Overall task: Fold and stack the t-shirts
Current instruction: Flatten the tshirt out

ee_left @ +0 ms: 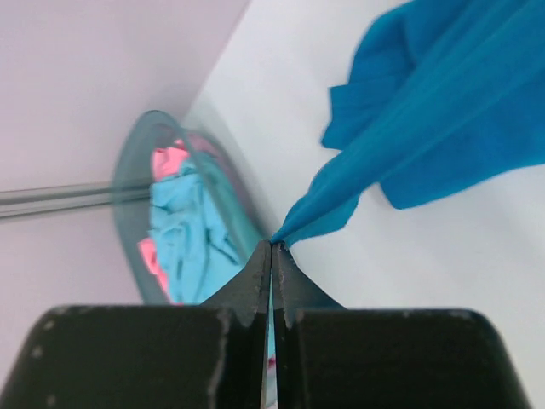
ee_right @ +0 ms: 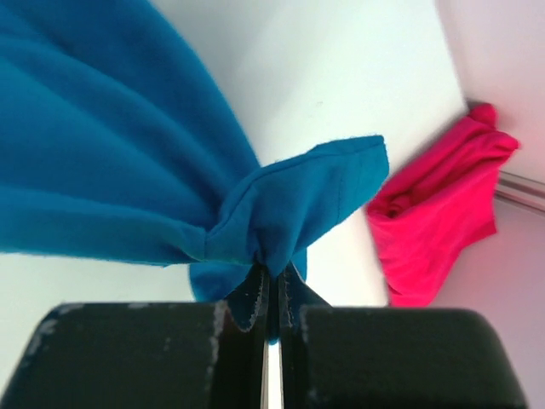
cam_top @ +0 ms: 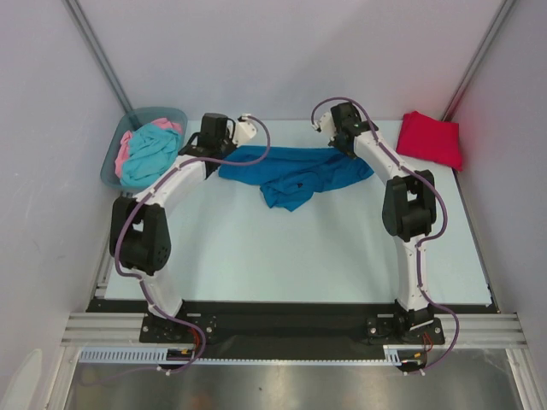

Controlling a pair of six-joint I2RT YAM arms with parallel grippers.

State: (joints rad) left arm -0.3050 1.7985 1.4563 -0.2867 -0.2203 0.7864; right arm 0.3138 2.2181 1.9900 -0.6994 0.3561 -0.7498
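Observation:
A deep blue t-shirt (cam_top: pixel 295 175) hangs stretched between my two grippers near the table's back edge, its middle sagging onto the table. My left gripper (ee_left: pixel 272 245) is shut on the blue t-shirt's (ee_left: pixel 426 111) left corner. At the other end the right gripper (ee_right: pixel 272 271) is shut on a bunched fold of the same shirt (ee_right: pixel 111 170). A bright red t-shirt (cam_top: pixel 430 138) lies folded at the back right corner, and it shows as a red t-shirt (ee_right: pixel 443 221) in the right wrist view. Turquoise (cam_top: pixel 149 154) and pink (cam_top: pixel 126 147) t-shirts fill the bin.
The grey-blue plastic bin (cam_top: pixel 114 158) stands at the back left corner against the wall; its rim (ee_left: pixel 128 196) shows in the left wrist view. White walls and metal posts close in the back and sides. The white table (cam_top: pixel 282 256) spreads in front of the blue shirt.

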